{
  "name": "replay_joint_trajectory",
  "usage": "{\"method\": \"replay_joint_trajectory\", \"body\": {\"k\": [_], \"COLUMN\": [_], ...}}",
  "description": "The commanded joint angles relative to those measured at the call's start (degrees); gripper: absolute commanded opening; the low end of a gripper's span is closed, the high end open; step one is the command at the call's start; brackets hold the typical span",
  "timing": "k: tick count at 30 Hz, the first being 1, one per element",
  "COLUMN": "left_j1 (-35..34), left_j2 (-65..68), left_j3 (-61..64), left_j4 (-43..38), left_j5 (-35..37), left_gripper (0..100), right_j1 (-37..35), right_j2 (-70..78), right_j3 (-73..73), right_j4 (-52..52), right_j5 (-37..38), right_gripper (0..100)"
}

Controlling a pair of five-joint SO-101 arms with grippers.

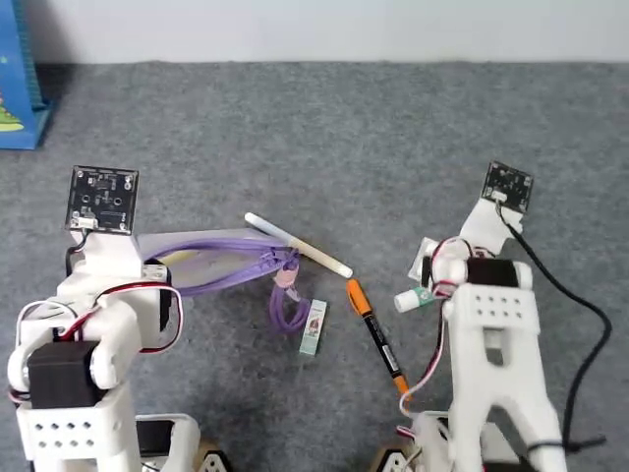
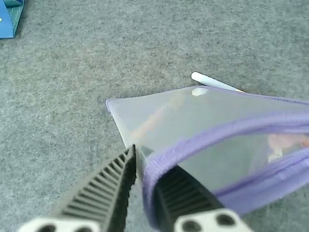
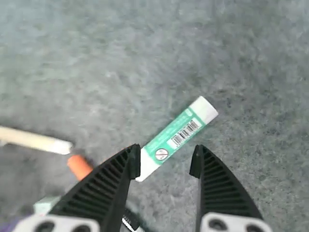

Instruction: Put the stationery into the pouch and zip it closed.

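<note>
We see the left gripper (image 2: 137,157) pinched tight on the pouch (image 2: 203,121) rim (its zip edge). The right gripper (image 3: 166,154) stands half open, holding nothing, astride the glue stick (image 3: 179,133), with bare carpet (image 3: 145,58) around.

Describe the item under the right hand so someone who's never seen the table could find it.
On the grey carpeted table, go to the right arm's open hand, on the side away from the purple translucent zip pouch. Under it lies a short green-and-white cylindrical stick; unlike the slim orange-and-black pen and long pale pencil nearby, it is stubby with a barcode label.
</note>
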Motion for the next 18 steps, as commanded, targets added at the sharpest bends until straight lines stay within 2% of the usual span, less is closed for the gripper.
{"method": "replay_joint_trajectory", "body": {"k": [1, 8, 15, 18], "left_j1": [0.09, 0.09, 0.09, 0.09], "left_j2": [0.62, 0.62, 0.62, 0.62], "left_j3": [-1.98, -1.98, -1.89, -1.89], "left_j4": [0.26, 0.26, 0.26, 0.26], "left_j5": [0.62, 0.62, 0.62, 0.62], "left_gripper": [1, 1, 1, 1], "right_j1": [1.19, 3.30, 3.21, 3.30], "right_j2": [4.97, 15.25, 24.13, 25.63], "right_j3": [-0.53, -0.53, -3.69, -5.10], "right_j4": [-3.47, -12.18, -12.70, -12.70], "right_j5": [-1.14, -2.73, -3.08, -3.08], "right_gripper": [16.9, 16.7, 16.2, 7.6]}}
